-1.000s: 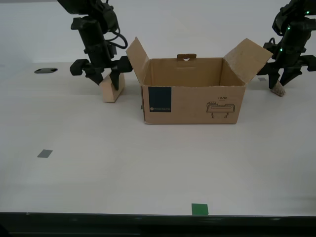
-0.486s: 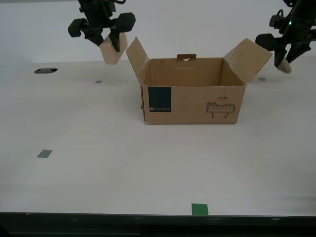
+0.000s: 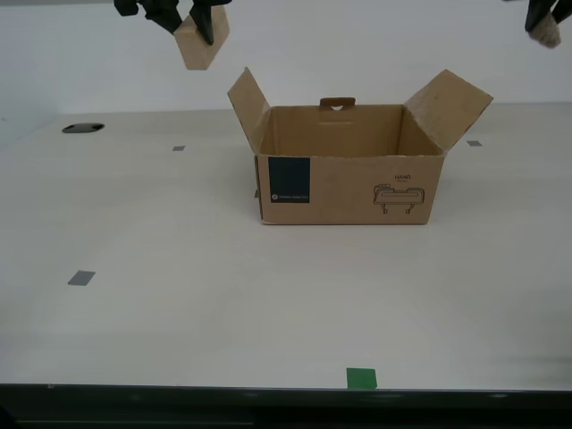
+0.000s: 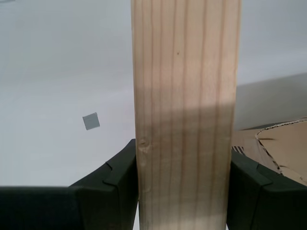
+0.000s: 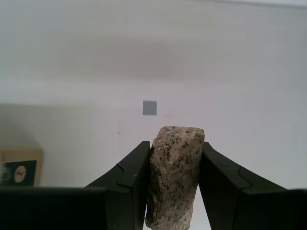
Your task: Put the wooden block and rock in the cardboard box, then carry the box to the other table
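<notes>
The brown cardboard box stands open on the beige table, side flaps spread, blue label and line drawing on its front. High at the exterior view's upper left, my second gripper is shut on the pale wooden block, which fills the second wrist view between the black fingers. At the exterior view's upper right corner my first gripper is shut on the rock, a speckled beige stone clamped between its fingers. Both hang well above the table, to either side of the box. The other table is out of view.
Grey tape squares and a green tape square mark the beige table. A dark oval hole sits at the exterior view's far left. A box corner shows in the second wrist view.
Both grippers have lifted their loads off the table, the wooden block and the rock, and risen to the exterior view's top edge. The box has not moved.
</notes>
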`<state>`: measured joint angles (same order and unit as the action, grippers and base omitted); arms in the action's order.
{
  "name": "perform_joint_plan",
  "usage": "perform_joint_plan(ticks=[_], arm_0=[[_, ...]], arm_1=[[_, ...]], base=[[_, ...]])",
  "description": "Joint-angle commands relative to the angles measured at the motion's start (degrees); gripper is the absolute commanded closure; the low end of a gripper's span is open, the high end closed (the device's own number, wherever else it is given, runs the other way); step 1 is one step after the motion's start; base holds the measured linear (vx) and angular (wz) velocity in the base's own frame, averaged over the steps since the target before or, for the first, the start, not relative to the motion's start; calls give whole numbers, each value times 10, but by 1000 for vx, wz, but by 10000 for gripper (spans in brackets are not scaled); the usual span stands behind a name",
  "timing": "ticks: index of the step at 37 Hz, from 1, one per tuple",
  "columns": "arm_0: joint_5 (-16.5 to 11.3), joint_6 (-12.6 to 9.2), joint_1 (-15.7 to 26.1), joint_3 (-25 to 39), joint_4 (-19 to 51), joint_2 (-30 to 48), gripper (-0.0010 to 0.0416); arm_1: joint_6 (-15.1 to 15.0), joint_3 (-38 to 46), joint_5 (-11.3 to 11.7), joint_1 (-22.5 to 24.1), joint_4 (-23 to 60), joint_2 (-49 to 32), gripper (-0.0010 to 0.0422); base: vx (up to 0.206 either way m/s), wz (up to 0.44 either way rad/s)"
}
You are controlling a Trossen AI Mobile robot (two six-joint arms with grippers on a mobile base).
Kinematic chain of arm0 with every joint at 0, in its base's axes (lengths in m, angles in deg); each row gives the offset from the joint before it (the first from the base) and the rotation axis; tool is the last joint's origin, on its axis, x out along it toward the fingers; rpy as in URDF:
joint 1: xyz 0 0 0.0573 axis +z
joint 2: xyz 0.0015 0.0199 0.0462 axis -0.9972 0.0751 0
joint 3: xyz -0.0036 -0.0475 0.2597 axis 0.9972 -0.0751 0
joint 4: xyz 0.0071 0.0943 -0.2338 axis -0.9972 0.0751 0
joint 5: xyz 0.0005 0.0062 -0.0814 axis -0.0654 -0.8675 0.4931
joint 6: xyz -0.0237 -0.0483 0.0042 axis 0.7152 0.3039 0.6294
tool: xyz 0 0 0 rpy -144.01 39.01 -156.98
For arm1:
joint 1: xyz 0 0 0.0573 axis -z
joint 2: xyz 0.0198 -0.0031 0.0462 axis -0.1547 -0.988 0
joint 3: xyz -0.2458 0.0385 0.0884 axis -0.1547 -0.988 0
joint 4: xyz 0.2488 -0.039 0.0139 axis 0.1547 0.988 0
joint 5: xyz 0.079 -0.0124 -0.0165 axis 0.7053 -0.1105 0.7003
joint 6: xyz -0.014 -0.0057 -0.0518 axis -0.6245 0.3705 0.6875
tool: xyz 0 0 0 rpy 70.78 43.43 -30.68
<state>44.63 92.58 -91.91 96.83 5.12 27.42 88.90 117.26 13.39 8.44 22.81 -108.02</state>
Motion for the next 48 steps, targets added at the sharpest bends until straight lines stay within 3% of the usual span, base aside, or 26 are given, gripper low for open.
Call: perform_joint_plan(ticks=[1, 5, 7, 18, 34, 44, 48], arm_0=[[-26, -8, 0, 1, 6, -29, 406], [-65, -16, 3, 1, 17, -61, 407], [-74, -21, 6, 1, 23, -77, 406], [-76, -25, 47, 0, 42, -150, 406], [-76, -31, 140, -12, 72, -213, 406], [-78, -32, 181, -90, 56, -245, 406], [-115, -32, 187, -129, 41, -261, 406]], arm_1=[[-3, 10, -22, 2, 3, 8, 413], [-3, 10, -64, 3, 2, 19, 413], [-2, 10, -73, 5, 2, 26, 413], [-9, 10, -76, 31, 4, 63, 413], [-54, 2, -81, 91, 35, 96, 413], [-81, -14, -123, 104, 34, 108, 413], [-96, -35, -139, 105, 32, 110, 413]], base=[[0, 0], [0, 0], [0, 0], [0, 0], [0, 0], [0, 0], [0, 0]])
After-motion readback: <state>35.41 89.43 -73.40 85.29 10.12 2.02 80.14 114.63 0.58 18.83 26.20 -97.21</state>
